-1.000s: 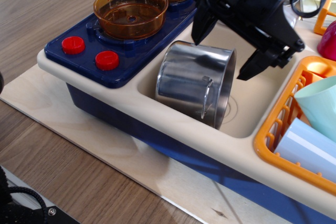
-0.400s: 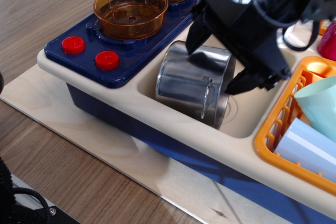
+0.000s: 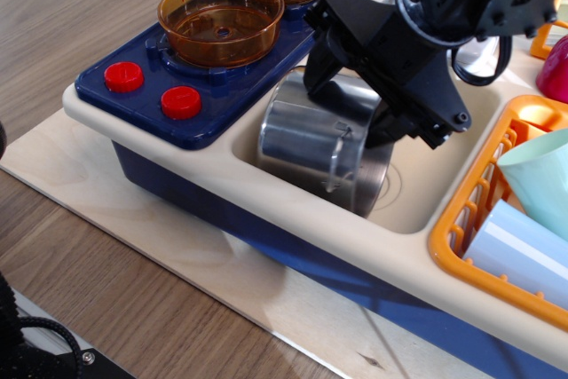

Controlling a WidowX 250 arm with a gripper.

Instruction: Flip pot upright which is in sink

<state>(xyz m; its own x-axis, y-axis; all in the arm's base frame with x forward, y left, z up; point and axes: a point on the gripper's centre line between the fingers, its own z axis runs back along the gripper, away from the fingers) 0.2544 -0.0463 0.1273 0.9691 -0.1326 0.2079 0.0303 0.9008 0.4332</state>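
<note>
The shiny steel pot (image 3: 306,144) lies on its side in the beige sink (image 3: 417,197), its mouth turned toward the right and a thin loop handle (image 3: 338,155) facing me. My black gripper (image 3: 351,113) has come down onto the pot's upper right end. Its jaws are spread: one fingertip (image 3: 318,80) is at the pot's far top edge, and the other (image 3: 387,130) is by the rim on the right. The fingers touch or nearly touch the pot. The pot's mouth and the basin's far side are hidden behind the gripper.
A navy stove top with two red knobs (image 3: 180,102) carries two transparent orange pots (image 3: 222,19) at the left. An orange dish rack (image 3: 466,210) holding a teal cup (image 3: 541,179) and a pale blue item (image 3: 519,250) borders the sink on the right.
My gripper has moved down and left, from above the sink's far right onto the pot's upper end. The pot has shifted slightly to the left.
</note>
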